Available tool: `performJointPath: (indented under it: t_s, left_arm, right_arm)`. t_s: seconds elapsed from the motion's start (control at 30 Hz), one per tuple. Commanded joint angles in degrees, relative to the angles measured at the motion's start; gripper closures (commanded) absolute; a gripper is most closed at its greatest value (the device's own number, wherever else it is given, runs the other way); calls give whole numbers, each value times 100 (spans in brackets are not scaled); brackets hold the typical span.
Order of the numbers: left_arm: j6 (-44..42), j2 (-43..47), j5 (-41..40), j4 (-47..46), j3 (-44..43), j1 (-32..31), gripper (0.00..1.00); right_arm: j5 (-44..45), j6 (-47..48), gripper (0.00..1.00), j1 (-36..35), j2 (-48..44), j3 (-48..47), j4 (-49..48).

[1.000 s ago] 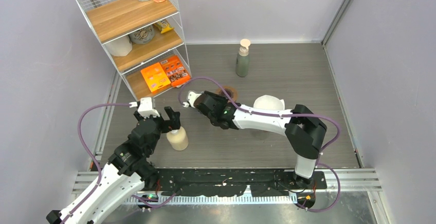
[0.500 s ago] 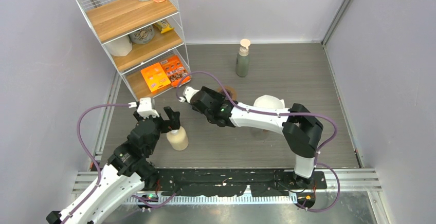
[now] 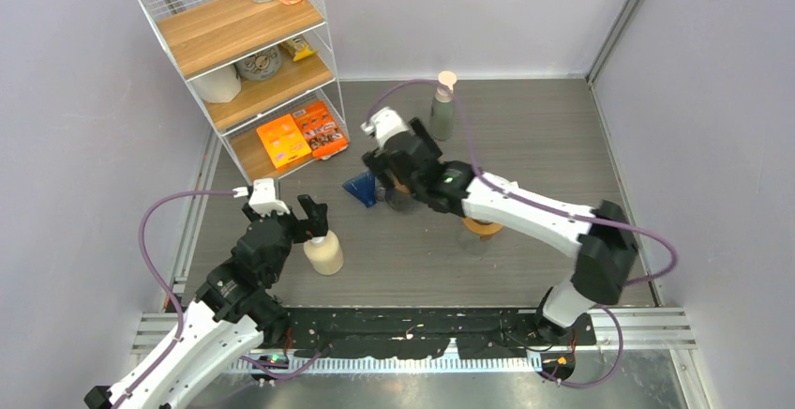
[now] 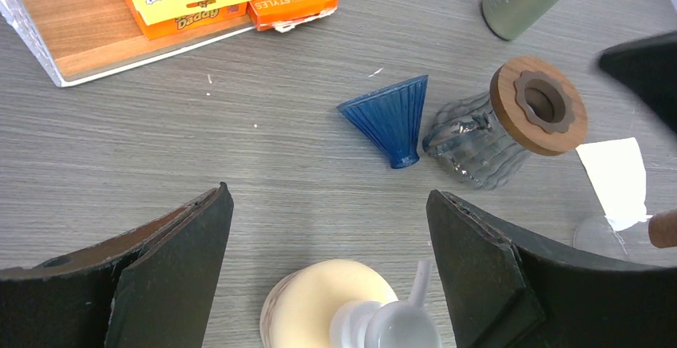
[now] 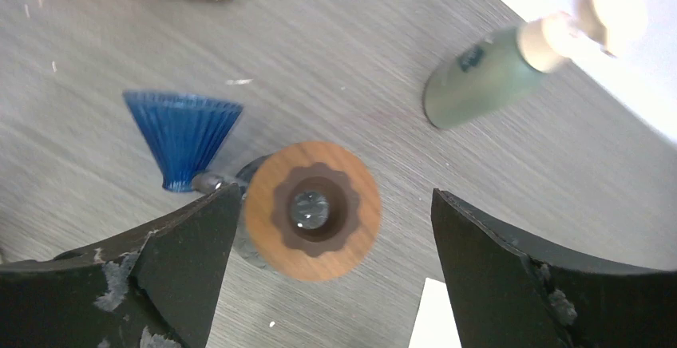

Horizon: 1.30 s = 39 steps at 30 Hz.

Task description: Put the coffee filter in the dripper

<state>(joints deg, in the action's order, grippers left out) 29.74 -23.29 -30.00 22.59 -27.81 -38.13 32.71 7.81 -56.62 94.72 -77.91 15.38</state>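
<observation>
Our left jaws and right jaws gape wide, empty. We find the filter (image 4: 611,180) just wrist-side of the right jaws (that arm's nearer). The dripper (image 4: 391,116) lies tipped on the desk (image 4: 239,164) beside the carafe (image 4: 479,136).

cone (image 4: 387,116): on the table (image 3: 544,137), just left of the dripper (image 4: 511,120)
filter (image 4: 615,180): on the table, right of the dripper
pump bottle (image 3: 442,107): behind the dripper
soap bottle (image 3: 324,254): in front of the cone
rack (image 3: 253,71): far left corner, boxes (image 3: 300,135) on its lowest shelf
</observation>
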Motion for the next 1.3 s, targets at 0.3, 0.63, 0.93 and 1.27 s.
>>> performJointPath:
  t_s: [0.3,0.63,0.93,1.27]
  left_arm:
    - [-27,-530,-100,-258,-502,20,0]
    - [-1115,-1579,775,-762,-1541,66,0]
    - [-2230,-3499,4054,-956,-2461,1160,0]
    - [-3204,-4990,5008,-1052,-2973,1639,0]
  right_arm:
    - [-1258,-2425,5,2239,-3281,1574,267]
    - [-1545,-2102,5,2581,-4630,2273,574]
    - [-1390,-1864,5,2607,-4971,2556,690]
    - [-2060,-1774,5,2618,-4734,2702,517]
